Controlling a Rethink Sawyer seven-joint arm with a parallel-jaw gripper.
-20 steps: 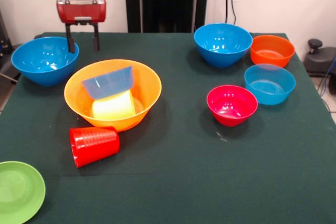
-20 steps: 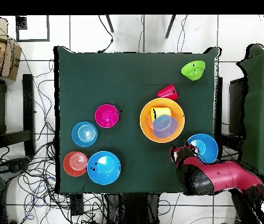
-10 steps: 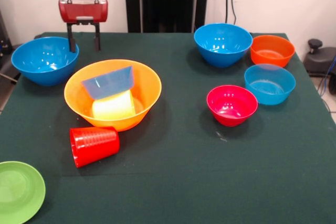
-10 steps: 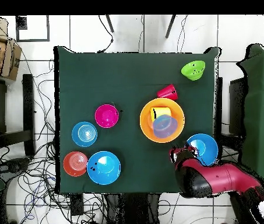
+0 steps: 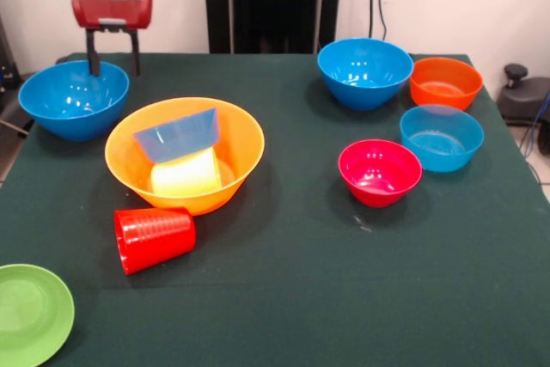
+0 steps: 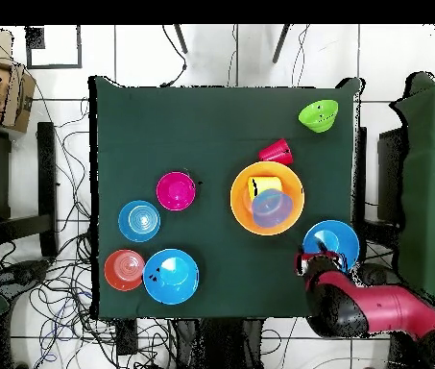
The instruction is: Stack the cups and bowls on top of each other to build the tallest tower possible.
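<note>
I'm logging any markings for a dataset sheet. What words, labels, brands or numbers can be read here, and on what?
None can be read.
The red cup shows only fine ribbing, no lettering.
The bowls, the table and the end effector carry no visible text.

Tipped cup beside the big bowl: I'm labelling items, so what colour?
Red, finely ribbed cup; clearest in the front view.

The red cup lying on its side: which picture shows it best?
The front view: the red cup lies large there, its ribbing plain, mouth turned away from the big orange bowl. The overhead view shows the cup only as a small red shape beside that bowl.
</note>
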